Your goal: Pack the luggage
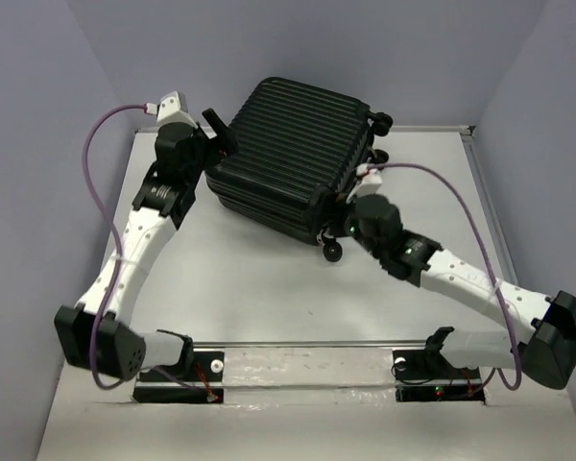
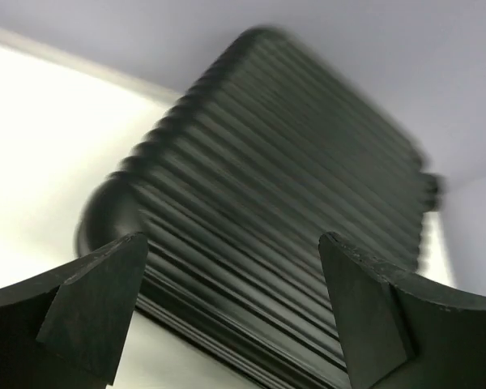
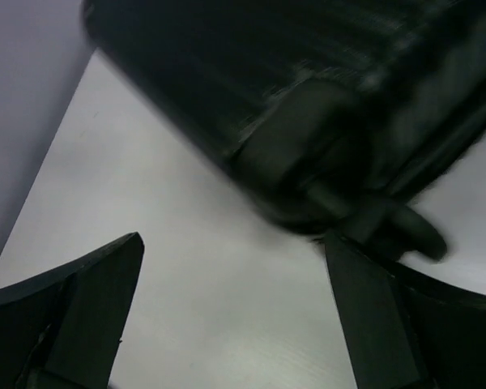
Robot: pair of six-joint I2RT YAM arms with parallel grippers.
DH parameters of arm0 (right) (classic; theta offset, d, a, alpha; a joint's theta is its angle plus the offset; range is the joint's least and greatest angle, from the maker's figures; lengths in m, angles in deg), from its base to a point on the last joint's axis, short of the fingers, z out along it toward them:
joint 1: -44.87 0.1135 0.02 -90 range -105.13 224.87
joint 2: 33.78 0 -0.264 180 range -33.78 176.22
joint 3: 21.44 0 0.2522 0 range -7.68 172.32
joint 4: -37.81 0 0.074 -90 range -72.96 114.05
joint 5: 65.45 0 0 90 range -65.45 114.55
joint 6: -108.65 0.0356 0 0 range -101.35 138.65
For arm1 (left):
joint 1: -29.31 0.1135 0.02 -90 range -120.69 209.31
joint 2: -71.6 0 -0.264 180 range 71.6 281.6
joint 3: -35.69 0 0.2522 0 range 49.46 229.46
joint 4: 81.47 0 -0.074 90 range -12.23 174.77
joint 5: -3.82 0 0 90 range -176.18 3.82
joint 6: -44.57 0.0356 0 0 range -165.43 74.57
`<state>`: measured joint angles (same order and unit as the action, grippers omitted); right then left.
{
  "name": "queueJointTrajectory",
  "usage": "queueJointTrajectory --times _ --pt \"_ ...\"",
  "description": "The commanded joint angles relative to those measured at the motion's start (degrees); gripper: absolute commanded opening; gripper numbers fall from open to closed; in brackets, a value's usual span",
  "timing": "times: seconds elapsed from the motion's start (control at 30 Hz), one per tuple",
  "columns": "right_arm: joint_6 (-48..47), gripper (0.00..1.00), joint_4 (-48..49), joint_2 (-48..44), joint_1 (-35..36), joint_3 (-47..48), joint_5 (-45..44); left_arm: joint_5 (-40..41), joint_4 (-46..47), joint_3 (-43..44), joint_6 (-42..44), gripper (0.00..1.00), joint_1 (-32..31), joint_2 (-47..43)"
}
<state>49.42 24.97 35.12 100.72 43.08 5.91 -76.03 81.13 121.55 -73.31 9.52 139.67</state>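
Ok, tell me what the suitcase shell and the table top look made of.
The luggage: probably hard moulded plastic, black, semi-matte; its crisp ribs catch faint highlights. The table: smooth, pale, matte, perhaps laminate or painted board; unclear which.

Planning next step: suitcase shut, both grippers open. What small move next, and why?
Probably ease the left gripper forward to the seam of the suitcase: the case lies shut, the left jaws stand open facing its ribbed shell, and the right gripper is open by a wheel.
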Motion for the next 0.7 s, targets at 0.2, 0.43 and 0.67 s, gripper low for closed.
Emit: queueJointTrajectory --times 0.2,0.43,0.67 --pt "-2.47 1.00 -11.74 10.78 -28.51 18.90 14.49 -17.52 -2.60 16.22 0.99 0.99 15.30 24.61" --pt "0.44 1.00 -9.02 25.45 -37.83 29.72 30.10 -26.58 -4.96 27.39 -1.04 0.99 19.26 38.35" --pt "-1.76 0.95 -10.42 34.28 -36.79 34.41 38.57 -30.36 -0.33 20.47 -3.93 0.95 19.26 42.49"
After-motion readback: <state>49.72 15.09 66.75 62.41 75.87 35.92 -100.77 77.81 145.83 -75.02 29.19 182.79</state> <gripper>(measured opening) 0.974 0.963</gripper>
